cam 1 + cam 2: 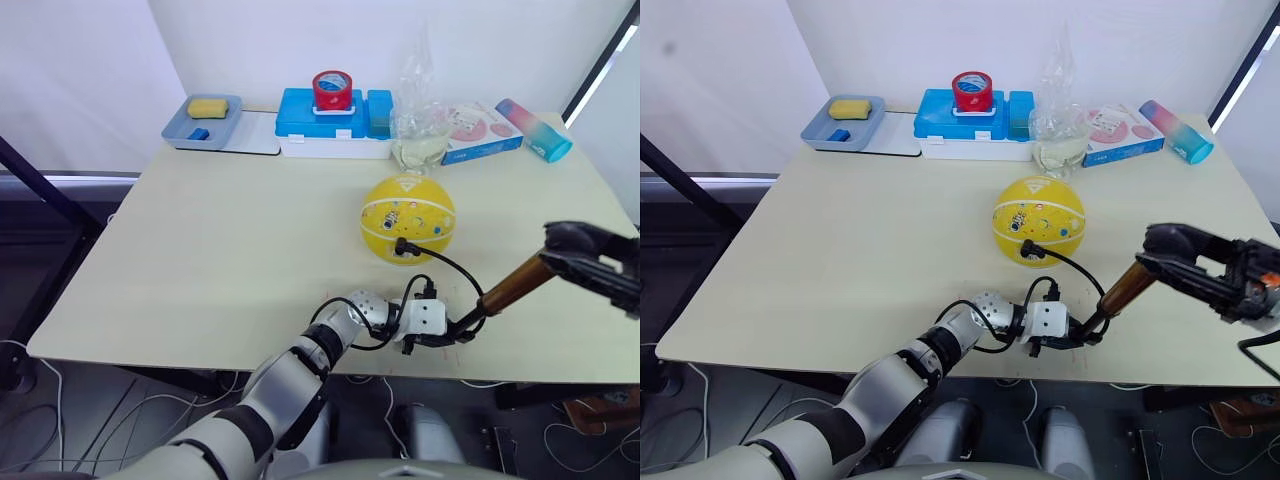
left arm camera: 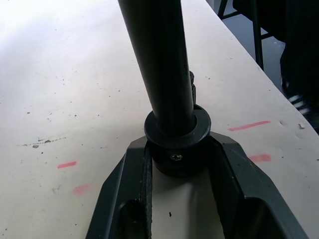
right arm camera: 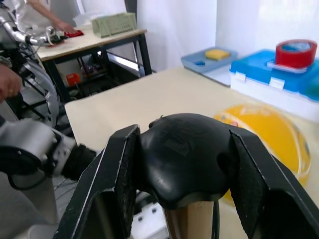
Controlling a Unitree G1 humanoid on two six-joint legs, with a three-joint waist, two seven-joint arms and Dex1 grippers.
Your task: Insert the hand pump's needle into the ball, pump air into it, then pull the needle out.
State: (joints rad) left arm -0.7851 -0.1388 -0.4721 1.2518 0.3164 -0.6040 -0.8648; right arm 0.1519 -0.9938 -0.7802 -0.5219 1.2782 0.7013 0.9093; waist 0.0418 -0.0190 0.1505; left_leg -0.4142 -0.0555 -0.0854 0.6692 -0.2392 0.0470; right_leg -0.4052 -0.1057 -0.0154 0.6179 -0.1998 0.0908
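On the pale desk (image 1: 200, 260), the yellow ball (image 1: 407, 218) sat round near the middle-right, with the black fitting of the needle (image 1: 402, 244) already seated in its near side, so the insertion step appeared done. The thin black hose (image 1: 455, 268) looped from that fitting down to the near end of the hand pump (image 1: 510, 287), whose copper-orange tube slanted up to the right. The left pincer (image 1: 440, 338) pinched the pump's black end cap (image 2: 175, 149) against the desk near the front edge, while the right pincer (image 1: 1168, 245) was closed around the black T-handle (image 3: 184, 154). Pumping seemed to be the step in hand; how much air had gone in could not be judged, and pulling the needle out remained. A blue box (image 1: 335, 125), a red tape roll (image 1: 332, 90) and a grey tray (image 1: 205, 125) stood along the far edge.
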